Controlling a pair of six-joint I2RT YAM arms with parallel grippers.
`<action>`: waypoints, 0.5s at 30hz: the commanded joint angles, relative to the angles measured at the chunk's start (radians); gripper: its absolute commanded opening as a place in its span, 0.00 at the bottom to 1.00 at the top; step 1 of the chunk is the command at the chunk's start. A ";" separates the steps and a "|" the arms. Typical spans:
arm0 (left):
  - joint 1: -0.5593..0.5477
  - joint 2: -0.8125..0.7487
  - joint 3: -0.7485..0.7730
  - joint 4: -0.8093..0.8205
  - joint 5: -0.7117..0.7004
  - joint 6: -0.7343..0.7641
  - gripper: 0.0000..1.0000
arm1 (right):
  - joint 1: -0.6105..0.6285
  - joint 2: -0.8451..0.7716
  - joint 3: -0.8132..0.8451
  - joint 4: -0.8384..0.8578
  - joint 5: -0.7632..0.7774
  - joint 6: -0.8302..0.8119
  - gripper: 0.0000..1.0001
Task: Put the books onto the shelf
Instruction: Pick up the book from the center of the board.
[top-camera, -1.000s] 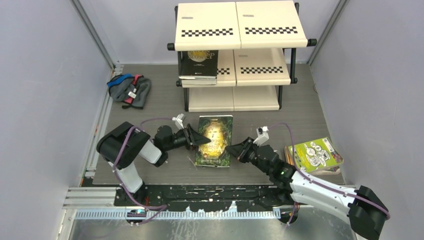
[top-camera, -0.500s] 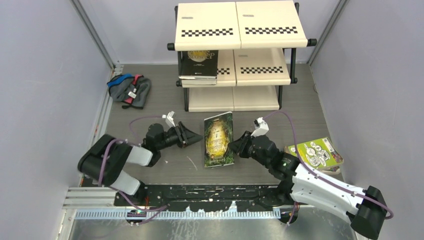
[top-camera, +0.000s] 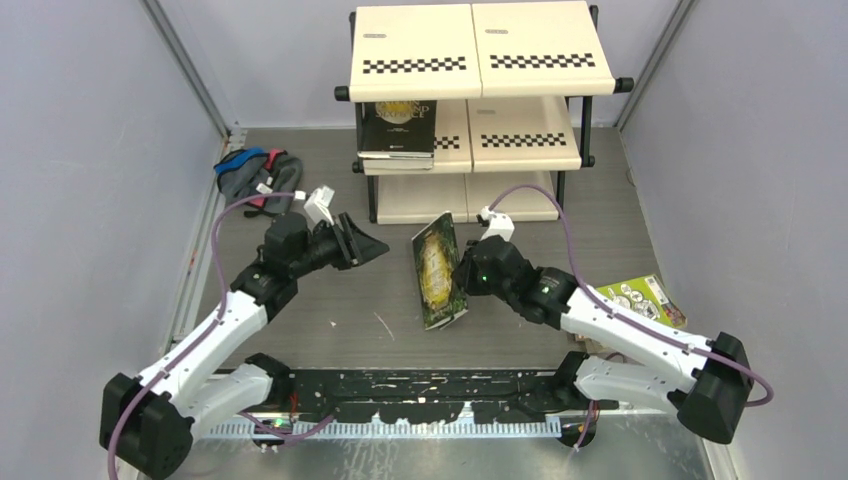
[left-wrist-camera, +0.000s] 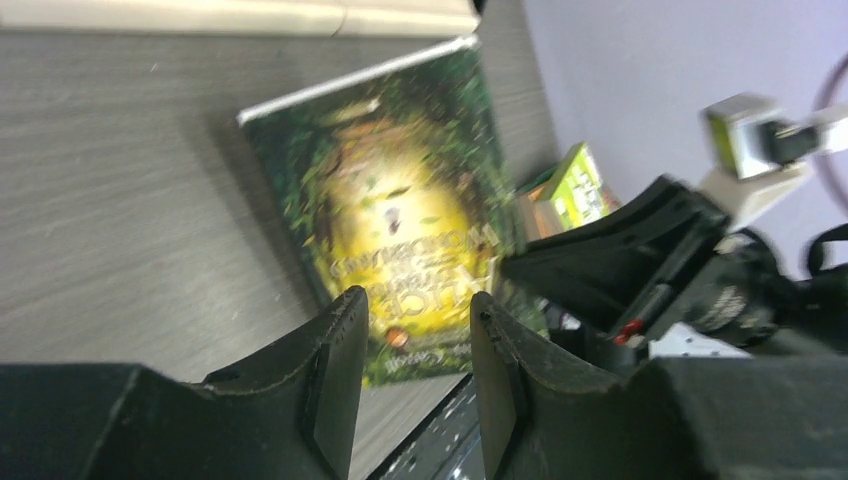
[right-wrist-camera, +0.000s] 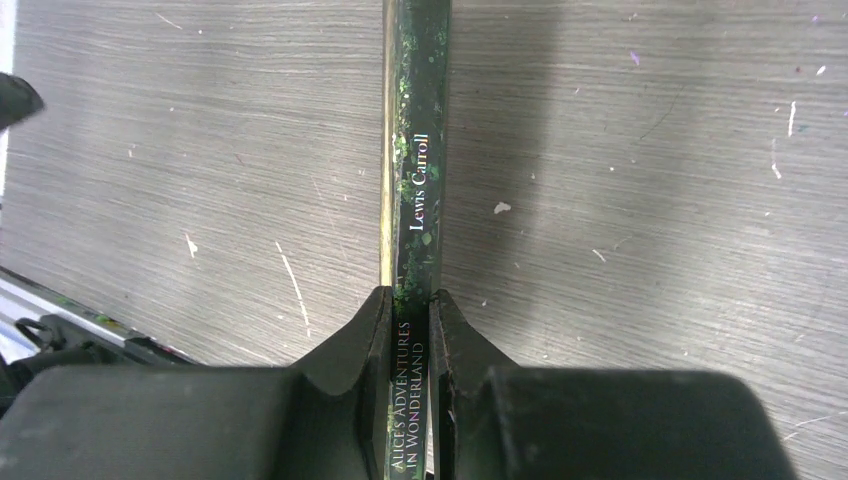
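A dark green-gold book (top-camera: 437, 267) stands tilted on edge above the mat, its cover facing left. My right gripper (top-camera: 462, 277) is shut on its spine (right-wrist-camera: 412, 200), which reads "Alice's Adventures in Wonderland". The same book's cover (left-wrist-camera: 400, 200) fills the left wrist view. My left gripper (top-camera: 372, 245) hangs open and empty, a short way left of the book. A black book (top-camera: 398, 128) lies on the middle tier of the shelf (top-camera: 480, 60). A lime green book (top-camera: 630, 308) tops a small stack at the right.
A grey-blue cloth bundle (top-camera: 260, 180) lies at the back left of the mat. The shelf's bottom board (top-camera: 500, 196) sits just behind the held book. Grey walls close in both sides.
My right gripper has tilted the green-gold book from flat above the mat up onto its edge and moved it toward the shelf. My left gripper has drawn back to the left and upward.
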 joint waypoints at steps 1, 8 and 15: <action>-0.017 0.023 0.069 -0.245 -0.040 0.090 0.43 | 0.021 0.061 0.165 -0.037 0.058 -0.083 0.01; -0.068 0.065 0.200 -0.373 -0.087 0.151 0.46 | 0.129 0.208 0.331 -0.166 0.162 -0.135 0.01; -0.097 0.080 0.278 -0.465 -0.122 0.184 0.50 | 0.251 0.336 0.472 -0.288 0.275 -0.171 0.01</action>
